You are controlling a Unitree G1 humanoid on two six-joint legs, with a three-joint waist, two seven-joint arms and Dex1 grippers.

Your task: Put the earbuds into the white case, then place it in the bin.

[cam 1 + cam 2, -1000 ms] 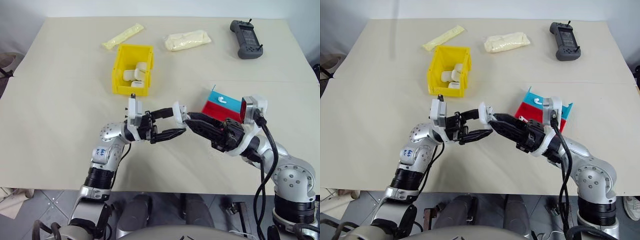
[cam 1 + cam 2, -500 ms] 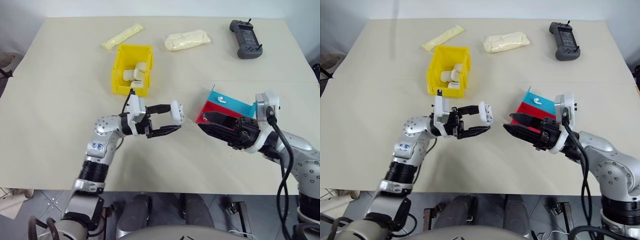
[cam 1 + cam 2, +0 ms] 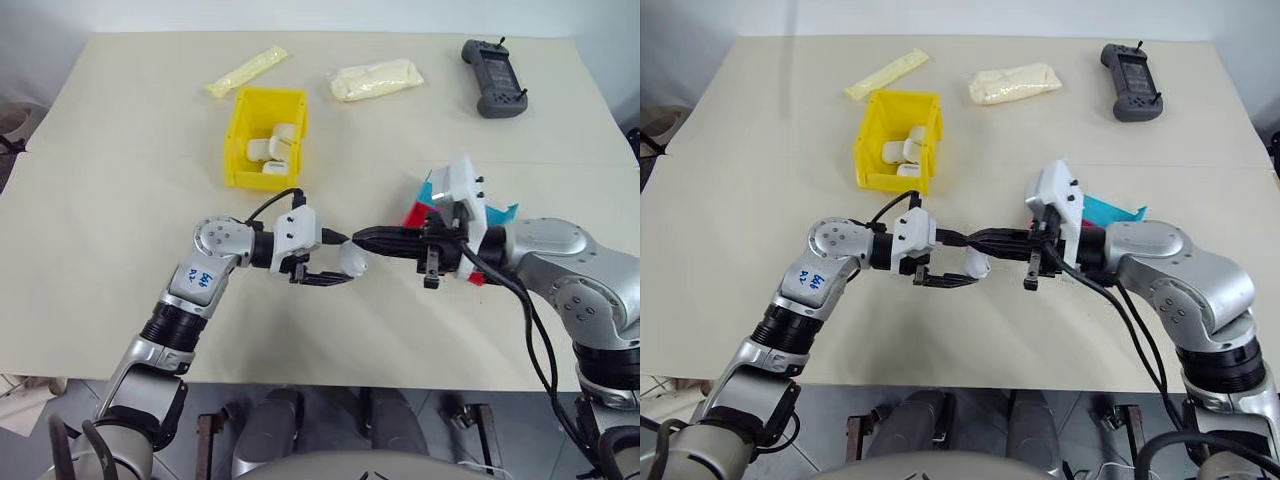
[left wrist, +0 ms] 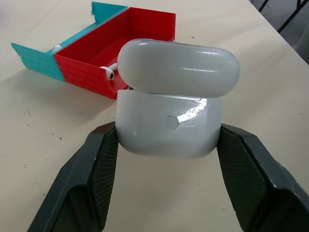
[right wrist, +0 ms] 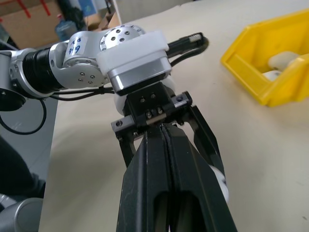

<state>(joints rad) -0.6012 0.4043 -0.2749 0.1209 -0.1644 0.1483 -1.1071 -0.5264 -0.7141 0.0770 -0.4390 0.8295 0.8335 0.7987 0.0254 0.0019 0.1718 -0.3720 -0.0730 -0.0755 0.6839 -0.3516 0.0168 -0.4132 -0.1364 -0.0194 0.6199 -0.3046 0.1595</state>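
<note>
Your left gripper [image 4: 166,145] is pinching the small rounded glossy white plastic case [image 4: 170,123] across its lower body, one black finger [image 4: 91,169] on each narrow end, with the hinged flip lid [image 4: 178,63] raised and tipped back. The case is held off the beige table [image 3: 120,200], in front of you between the two arms. Your right gripper [image 3: 362,238] has its fingers pressed together into one narrow point and aims straight at the case; the tip is right at the case, and you can't tell whether it touches or whether it carries anything. One tiny glossy white stemmed earbud [image 4: 110,73] lies in the red and teal open tray [image 4: 140,29] behind the case, partly hidden; a second one you can't make out. Handling call: the case is light, rigid and slick, with curved sides, so it will likely twist or squirt out if pushed on from above. Keep the pinch low on the body, below the hinge line, never on the lid. The lid looks free-swinging, so expect it to flop when you tilt. The earbuds are lighter still and slippery; take one by the stem with the fingertips, not by the round head. The bright yellow rectangular plastic bin [image 3: 240,140] sits further back on your left, already holding several whitish pieces [image 3: 272,148], well apart from the case. Also on the table, not yours: two pale yellow soft packets [image 3: 375,80] and a dark grey handheld controller [image 3: 493,78] along the far edge.
</note>
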